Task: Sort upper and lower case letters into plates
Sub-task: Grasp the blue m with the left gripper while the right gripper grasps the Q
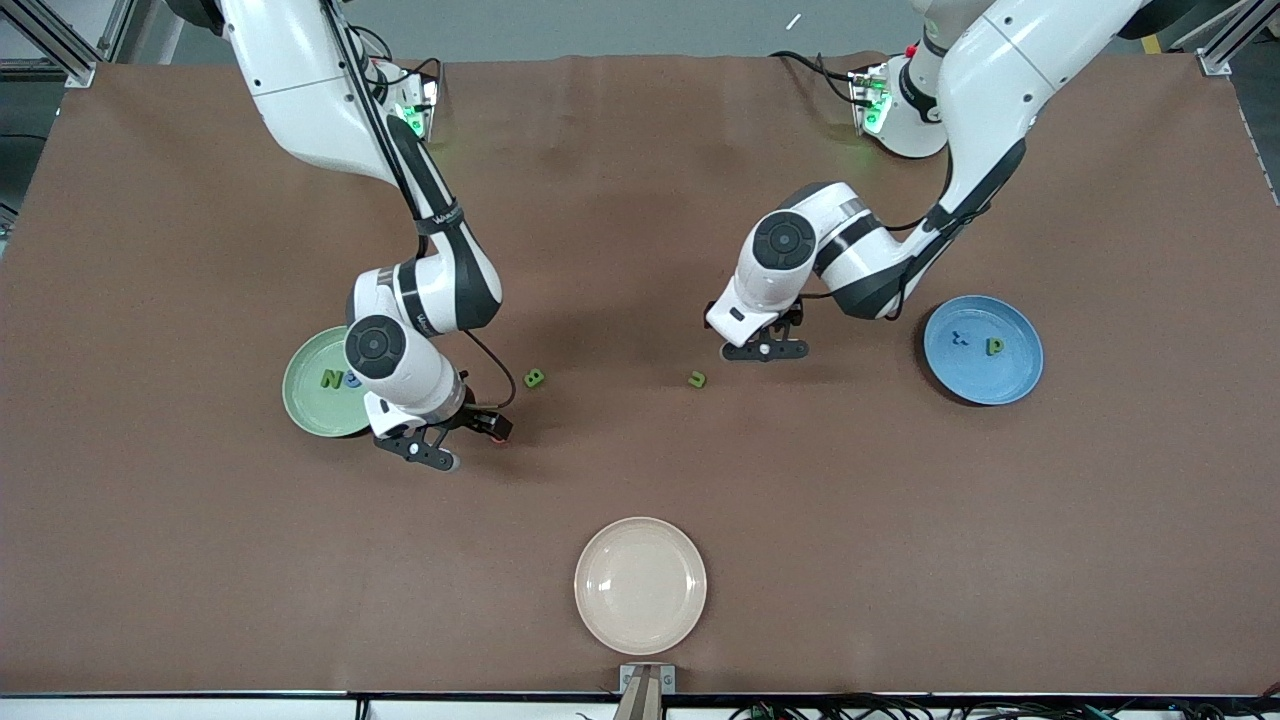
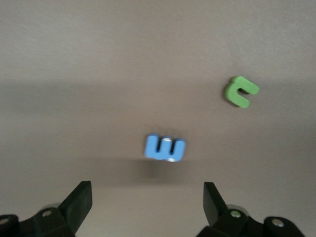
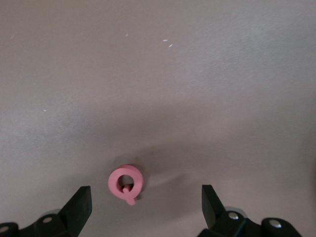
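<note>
Front: your right gripper [image 1: 432,452] hides the pink Q beside the mint plate [image 1: 305,405]; green B [image 1: 535,378] and green u [image 1: 697,379] lie mid-table. Left wrist: left gripper [image 2: 148,202] spread wide over blue m [image 2: 165,147], blurred. Right wrist: fingers apart, pink Q [image 3: 126,183] between them on the cloth.

mint plate [image 1: 305,395] | blue plate [image 1: 1010,375] | beige plate [image 1: 640,585] | pink Q [image 3: 126,183] | blue m [image 2: 164,147]

Green N [image 1: 330,379] in mint plate [image 1: 300,395]; p [image 1: 995,346] (green) in blue plate [image 1: 1020,375].

Left gripper [image 1: 765,352] low, jaws spread; right gripper [image 1: 432,455] likewise.
</note>
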Available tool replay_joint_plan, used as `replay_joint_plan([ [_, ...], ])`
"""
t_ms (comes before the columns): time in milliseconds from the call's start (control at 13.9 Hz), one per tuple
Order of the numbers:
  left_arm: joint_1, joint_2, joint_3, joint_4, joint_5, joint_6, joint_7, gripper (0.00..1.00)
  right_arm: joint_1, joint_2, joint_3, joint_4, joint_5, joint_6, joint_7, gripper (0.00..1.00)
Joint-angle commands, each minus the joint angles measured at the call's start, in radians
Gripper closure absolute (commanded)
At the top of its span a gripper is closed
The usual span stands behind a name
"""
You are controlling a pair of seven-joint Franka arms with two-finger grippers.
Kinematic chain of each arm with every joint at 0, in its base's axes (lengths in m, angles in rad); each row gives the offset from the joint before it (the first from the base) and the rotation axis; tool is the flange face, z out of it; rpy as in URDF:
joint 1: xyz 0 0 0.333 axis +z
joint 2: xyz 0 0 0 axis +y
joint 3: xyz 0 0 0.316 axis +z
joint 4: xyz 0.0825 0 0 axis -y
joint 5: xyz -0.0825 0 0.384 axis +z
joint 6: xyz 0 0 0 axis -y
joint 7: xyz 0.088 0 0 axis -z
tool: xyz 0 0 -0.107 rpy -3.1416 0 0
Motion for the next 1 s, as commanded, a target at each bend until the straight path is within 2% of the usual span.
replay_joint_plan([
  [0, -0.029, 0.024, 0.037, 0.007, 0.026, 0.058, -0.020, 0.02, 0.013, 0.024, -0.008, 0.020, -0.003, 0.020, 0.042, 0.05],
  [430, -0.044, 0.055, 0.062, 0.002, 0.100, 0.116, -0.028, 0.08, 0.029, 0.044, -0.008, 0.027, -0.003, 0.071, 0.047, 0.08],
  [645, -0.044, 0.067, 0.062, 0.000, 0.106, 0.116, -0.028, 0.17, 0.035, 0.076, -0.008, 0.027, -0.003, 0.114, 0.056, 0.09],
  [932, -0.044, 0.075, 0.064, -0.003, 0.129, 0.116, -0.028, 0.25, 0.036, 0.081, -0.008, 0.025, -0.001, 0.110, 0.056, 0.15],
])
